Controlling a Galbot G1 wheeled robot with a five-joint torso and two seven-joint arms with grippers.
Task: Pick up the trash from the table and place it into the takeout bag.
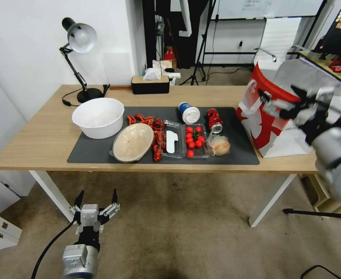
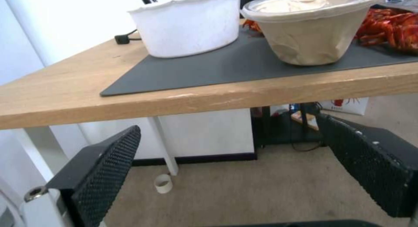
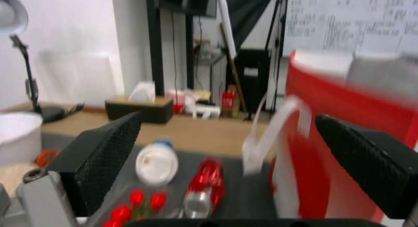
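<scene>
On the table [image 1: 38, 139] a dark mat [image 1: 91, 154] carries the trash: a tilted beige bowl [image 1: 133, 142] [image 2: 311, 34], a blue-white cup [image 1: 188, 113] [image 3: 156, 161] on its side, a crushed red can [image 1: 214, 120] [image 3: 209, 181] and a crumpled clear wrapper with orange food [image 1: 219, 145]. The red-and-white takeout bag [image 1: 263, 124] [image 3: 348, 129] stands at the table's right end. My right gripper [image 1: 279, 103] [image 3: 228, 119] hovers open at the bag's near upper edge, by its white handle [image 3: 279, 129], holding nothing. Below the table's front edge, my left gripper [image 1: 97, 197] [image 2: 228, 125] hangs open.
A large white bowl [image 1: 98, 117] [image 2: 187, 24] sits at the mat's left. Red crayfish shells [image 1: 155, 133] and a clear box of cherry tomatoes [image 1: 193, 140] lie mid-mat. A desk lamp [image 1: 79, 58] and a tissue box [image 1: 150, 83] stand along the back edge.
</scene>
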